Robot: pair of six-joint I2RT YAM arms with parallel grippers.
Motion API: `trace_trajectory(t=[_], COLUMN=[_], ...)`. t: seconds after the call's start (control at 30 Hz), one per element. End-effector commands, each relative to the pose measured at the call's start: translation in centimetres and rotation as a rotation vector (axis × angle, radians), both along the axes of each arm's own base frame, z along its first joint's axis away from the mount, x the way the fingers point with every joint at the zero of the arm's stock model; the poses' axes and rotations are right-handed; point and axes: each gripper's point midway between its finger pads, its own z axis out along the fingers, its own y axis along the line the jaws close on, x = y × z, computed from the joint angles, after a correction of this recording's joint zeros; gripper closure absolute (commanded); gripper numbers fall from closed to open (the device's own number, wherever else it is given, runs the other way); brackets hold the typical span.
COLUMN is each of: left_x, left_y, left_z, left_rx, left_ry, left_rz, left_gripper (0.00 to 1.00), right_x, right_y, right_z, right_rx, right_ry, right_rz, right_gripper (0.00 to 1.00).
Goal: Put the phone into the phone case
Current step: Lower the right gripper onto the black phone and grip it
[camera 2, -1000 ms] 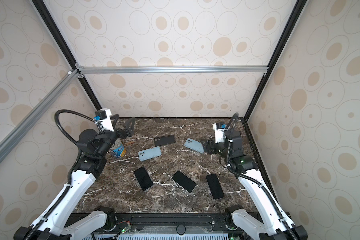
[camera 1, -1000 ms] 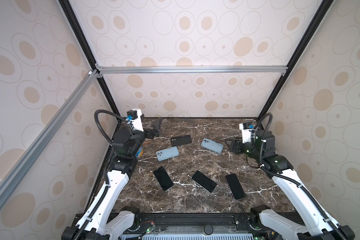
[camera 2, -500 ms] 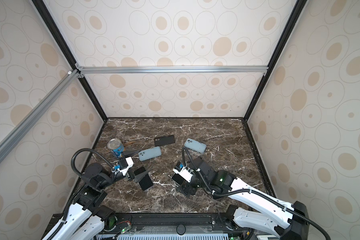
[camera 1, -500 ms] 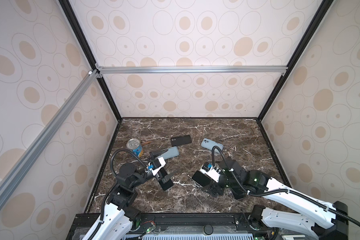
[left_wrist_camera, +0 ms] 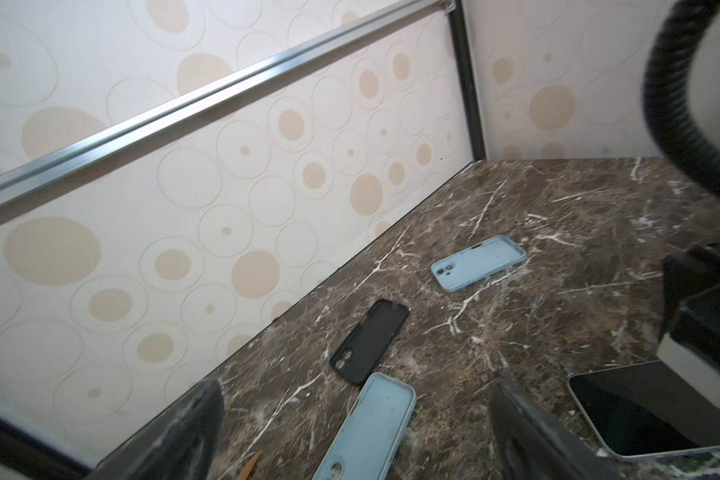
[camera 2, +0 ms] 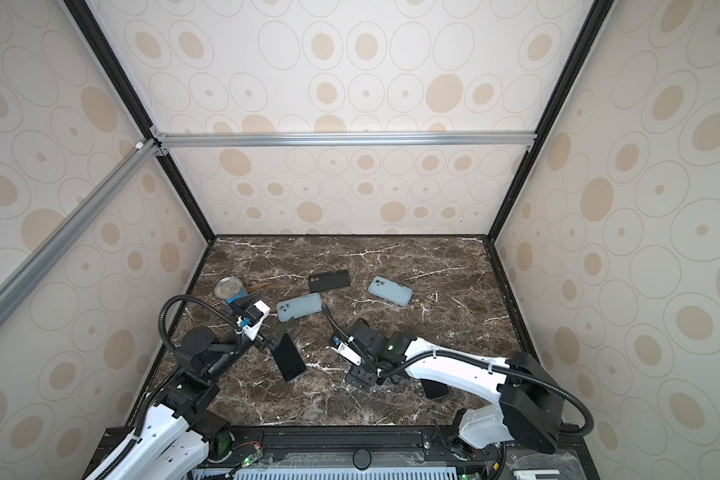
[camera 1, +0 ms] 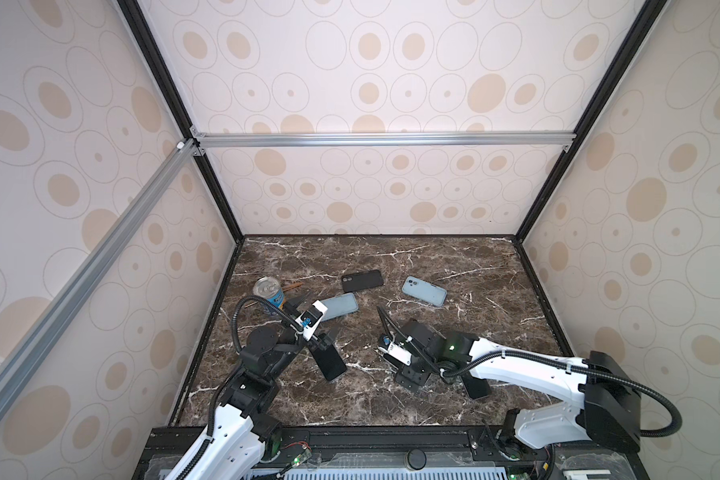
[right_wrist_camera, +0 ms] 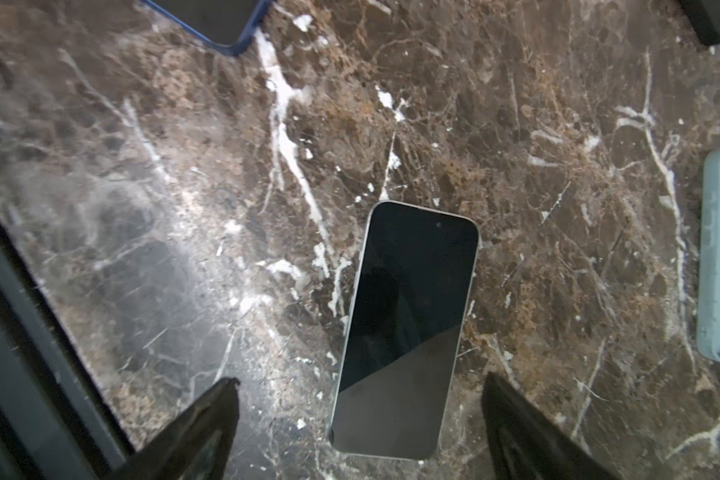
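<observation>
right gripper (right_wrist_camera: pixel 360 380) hangs over the phone (right_wrist_camera: pixel 404 328), jaws wide, a finger on either side and neither touching it. the phone lies flat, screen up, on the table (camera 1: pixel 474 270), near the middle, not in any case. left gripper (left_wrist_camera: pixel 354 390) is spread wide too and holds nothing, by the left end of the near blue case (camera 1: pixel 341 306). left phone (camera 1: pixel 331 365) lies just near of it. black case (camera 1: pixel 361 280) and far blue case (camera 1: pixel 424 291) sit further back, can (camera 1: pixel 269 291) far left.
</observation>
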Motion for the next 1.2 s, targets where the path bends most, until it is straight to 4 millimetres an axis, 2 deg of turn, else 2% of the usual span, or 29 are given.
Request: trace_trajectory(t=[0.0,0.2,0.4,0.53,0.83,1.0,1.17], left_x=[0.5,0.1,-0.1,-0.1,0.0,0.1,0.3], left_y=[1.1,0.4,-0.7,-1.4,-1.4,-1.4,-1.3], left_z=[2.6,2.5,1.8,1.3,0.9,0.8,0.7], left_rx=[-0.027,-0.034,-0.031,-0.029,-0.026,-0.024,-0.021], left_ry=[-0.048,-0.049,-0.018,0.006,0.018,0.022,0.023], left_rz=[0.073,0.028,-0.035,-0.071,-0.070,-0.066,-0.058], left_gripper=[0.01,0.00,0.00,0.00,0.01,0.01,0.01], right_x=[1.2,1.5,1.4,1.4,1.2,1.0,0.3], right_y=[-1.3,-3.0,-4.3,-4.1,-4.1,-4.3,-3.4], right_z=[-0.4,-3.0,-4.3,-4.8,-6.5,-7.3,-8.1], right_rx=[-0.049,0.005,-0.005,-0.003,-0.052,-0.102,-0.174], right_ry=[0.031,0.233,0.266,0.285,0.329,0.340,0.312], right_rz=[-0.160,-0.355,-0.403,-0.408,-0.437,-0.444,-0.386], right_gripper=[0.06,0.09,0.08,0.08,0.14,0.23,0.24])
